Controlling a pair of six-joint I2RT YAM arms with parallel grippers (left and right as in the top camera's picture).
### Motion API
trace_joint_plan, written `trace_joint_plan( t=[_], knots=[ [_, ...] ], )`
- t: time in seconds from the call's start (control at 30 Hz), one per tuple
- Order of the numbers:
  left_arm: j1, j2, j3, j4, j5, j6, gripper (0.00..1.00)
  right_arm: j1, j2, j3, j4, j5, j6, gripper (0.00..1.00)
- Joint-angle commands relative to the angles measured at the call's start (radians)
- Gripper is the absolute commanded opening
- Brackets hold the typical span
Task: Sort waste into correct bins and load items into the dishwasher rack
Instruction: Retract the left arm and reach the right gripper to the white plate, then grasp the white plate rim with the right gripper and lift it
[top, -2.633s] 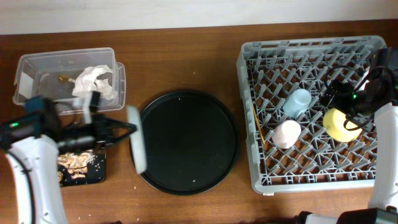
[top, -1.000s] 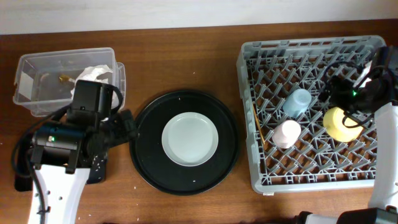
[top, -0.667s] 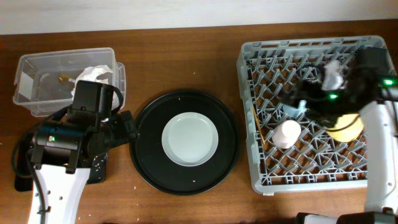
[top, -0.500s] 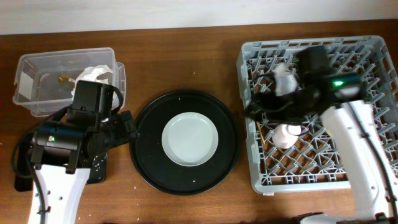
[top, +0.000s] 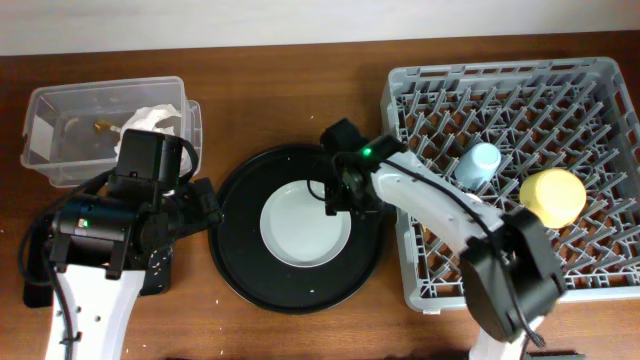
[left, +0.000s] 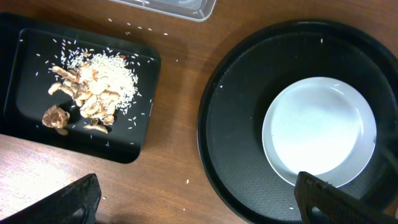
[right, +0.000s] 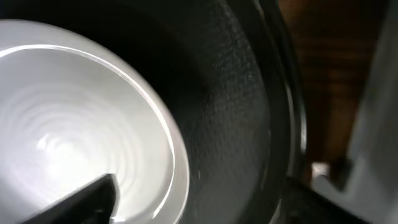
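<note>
Left wrist: glossy round plate (left: 319, 132) on textured black tray (left: 233, 115).

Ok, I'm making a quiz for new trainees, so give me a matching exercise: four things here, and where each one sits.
Things:
1. plate
2. food scraps
3. crumpled paper
4. yellow bowl

Places:
A. grey rack
B. clear tub
C. round black tray
D. shallow black tray

Pairs: 1-C, 2-D, 3-B, 4-A
</note>
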Motion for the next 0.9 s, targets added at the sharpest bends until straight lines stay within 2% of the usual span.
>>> trace_joint_plan(
  t=[0.0,0.1,0.17,0.33,0.43,0.53,0.73,0.87],
  knots=[
    [0.007,-0.006,0.006,-0.001,-0.014,-0.002,0.99,0.004,0.083,-0.006,0.02,0.017,-0.016,0.72],
    [0.007,-0.006,0.006,-0.001,-0.014,-0.002,0.99,0.004,0.132,-0.006,0.052,0.01,-0.017,0.66],
    [0.007,-0.006,0.006,-0.001,-0.014,-0.002,0.99,0.004,0.149,-0.006,0.069,-0.002,-0.02,0.58],
    [0.007,-0.006,0.006,-0.001,-0.014,-0.002,0.99,0.004,0.174,-0.007,0.088,-0.054,-0.019,0.3],
    [0.007,-0.006,0.006,-0.001,-0.014,-0.002,0.99,0.004,0.174,-0.007,0.081,-0.057,-0.019,0.2],
    [0.007,-0.006,0.006,-0.001,-0.014,-0.002,0.99,0.002,0.169,-0.004,0.068,-0.087,-0.019,0.04],
    [0.007,-0.006,0.006,-0.001,-0.014,-0.002,0.99,0.002,0.079,0.117,-0.091,-0.062,-0.027,0.04],
    [0.007,-0.006,0.006,-0.001,-0.014,-0.002,0.99,-0.01,-0.042,0.295,-0.298,0.125,-0.026,0.04]
  ],
)
